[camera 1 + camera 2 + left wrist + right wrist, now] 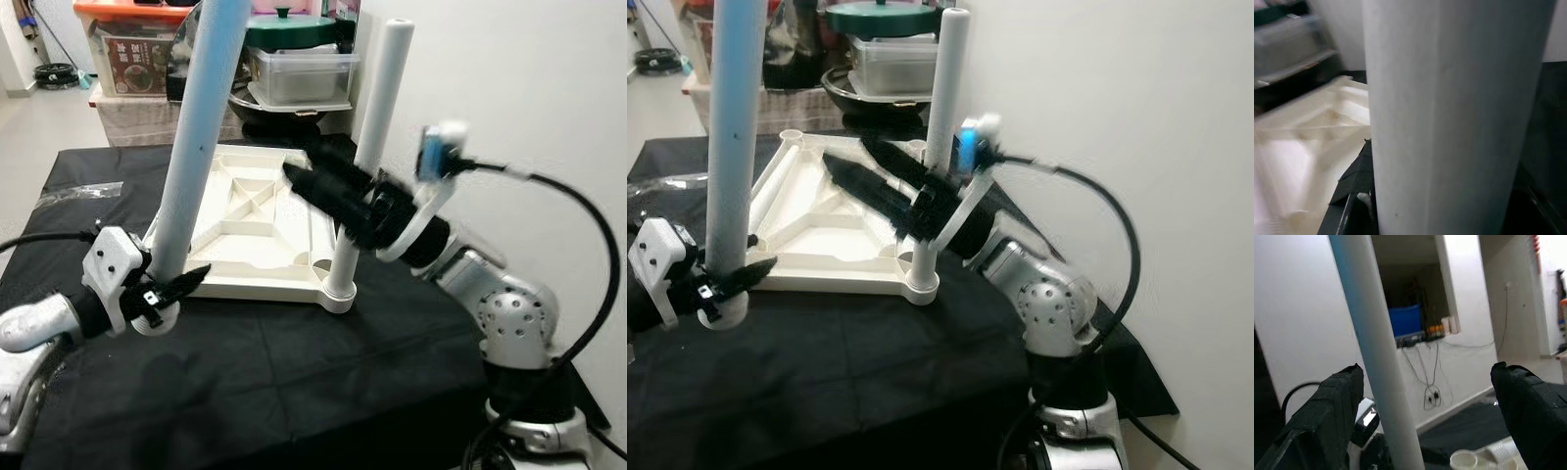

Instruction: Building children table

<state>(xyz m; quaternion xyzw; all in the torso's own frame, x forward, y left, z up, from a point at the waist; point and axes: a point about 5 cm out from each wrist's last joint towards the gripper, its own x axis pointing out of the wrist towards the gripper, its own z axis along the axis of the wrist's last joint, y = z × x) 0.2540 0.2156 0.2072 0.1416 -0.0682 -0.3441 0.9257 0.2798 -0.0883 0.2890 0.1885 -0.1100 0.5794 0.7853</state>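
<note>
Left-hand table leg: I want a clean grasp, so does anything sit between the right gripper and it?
Nothing visible. The right gripper is open, its jaws pointing toward the left-hand table leg, air between.

Two silver metal arms with rounded joint housings. The right arm (509,318) had a dimpled, screw-dotted silver elbow shell, a black wrist collar and a white bracket strut. A small white-and-blue camera module (438,149) sat above its wrist; a thick black cable (588,235) looped from it down behind the elbow. The right gripper (318,181) had two long black tapered fingers. The left arm (39,323) carried a white angular wrist housing (116,259) with black fingers (176,286) and a thin black cable.
</note>
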